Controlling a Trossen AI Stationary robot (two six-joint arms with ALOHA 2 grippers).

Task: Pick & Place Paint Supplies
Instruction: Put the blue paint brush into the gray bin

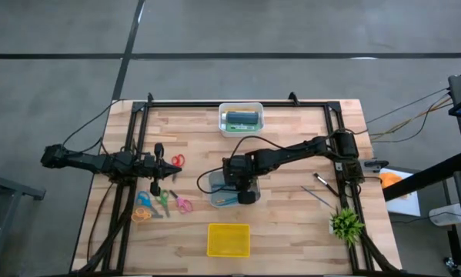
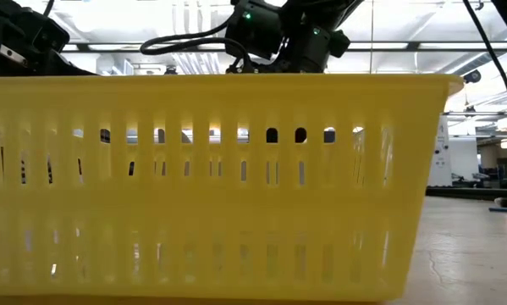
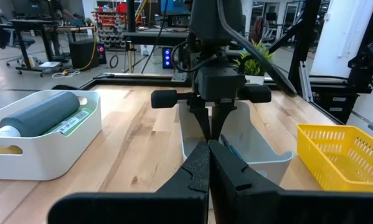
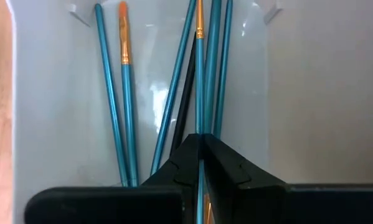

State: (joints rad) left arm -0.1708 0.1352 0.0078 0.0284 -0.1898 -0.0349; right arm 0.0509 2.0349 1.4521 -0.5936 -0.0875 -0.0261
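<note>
Right gripper (image 4: 200, 163), centre frame, pinched a blue-handled brush (image 4: 199, 74) over the grey bin (image 4: 55, 112); releasing it low seemed wisest, left gripper (image 3: 208, 168) clenched empty.

Grey concrete floor (image 1: 292, 27); bright ceiling lights (image 2: 135, 51) beyond.

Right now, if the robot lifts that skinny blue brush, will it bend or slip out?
Probably stiff: the blue brush looks straight and thin. It seems light, so it should lift easily. It could slip or swivel, since the right gripper pinches only its narrow, smooth-looking handle above the white bin.
</note>
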